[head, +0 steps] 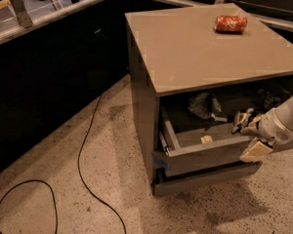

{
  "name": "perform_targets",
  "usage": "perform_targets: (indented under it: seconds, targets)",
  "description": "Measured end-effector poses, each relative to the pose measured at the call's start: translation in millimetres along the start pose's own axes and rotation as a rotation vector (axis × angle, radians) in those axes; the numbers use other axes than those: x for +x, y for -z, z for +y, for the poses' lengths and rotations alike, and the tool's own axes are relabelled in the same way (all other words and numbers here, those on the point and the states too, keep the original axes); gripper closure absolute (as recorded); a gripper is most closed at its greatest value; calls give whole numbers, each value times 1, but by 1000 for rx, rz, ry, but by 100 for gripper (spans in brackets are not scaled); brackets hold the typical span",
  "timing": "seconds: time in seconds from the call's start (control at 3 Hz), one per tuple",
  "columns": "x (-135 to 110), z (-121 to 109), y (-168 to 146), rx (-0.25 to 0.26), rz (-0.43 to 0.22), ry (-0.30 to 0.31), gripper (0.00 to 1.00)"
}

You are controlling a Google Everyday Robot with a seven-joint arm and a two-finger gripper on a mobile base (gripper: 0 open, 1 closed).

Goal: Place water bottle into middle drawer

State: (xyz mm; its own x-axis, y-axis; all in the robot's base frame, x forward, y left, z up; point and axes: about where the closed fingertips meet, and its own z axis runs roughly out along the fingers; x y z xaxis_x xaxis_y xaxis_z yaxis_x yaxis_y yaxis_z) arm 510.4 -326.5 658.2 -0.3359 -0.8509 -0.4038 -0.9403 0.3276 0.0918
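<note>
The cabinet (210,52) has its top drawer (205,152) pulled open. My gripper (242,122) hangs over the right end of the open drawer, at the tip of the white arm (278,123) that comes in from the right edge. I cannot make out a clear water bottle anywhere; it may be hidden at the gripper or out of view. A dark green crumpled bag (205,106) lies at the back of the drawer and a small tan scrap (206,139) lies on its floor.
A red soda can (230,23) lies on its side at the far right of the cabinet top. A black cable (83,155) trails over the speckled floor on the left. A dark counter wall (49,67) runs behind and to the left.
</note>
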Motion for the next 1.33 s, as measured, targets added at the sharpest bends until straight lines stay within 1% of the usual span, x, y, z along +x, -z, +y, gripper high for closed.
perform_targets:
  seconds: [0.33, 0.67, 1.0, 1.33]
  targets:
    - [-1, -1, 3, 0, 0, 0, 73]
    - [0, -3, 4, 0, 0, 0, 77]
    - [24, 12, 13, 17, 5, -7, 79]
    - [23, 12, 13, 17, 5, -7, 79]
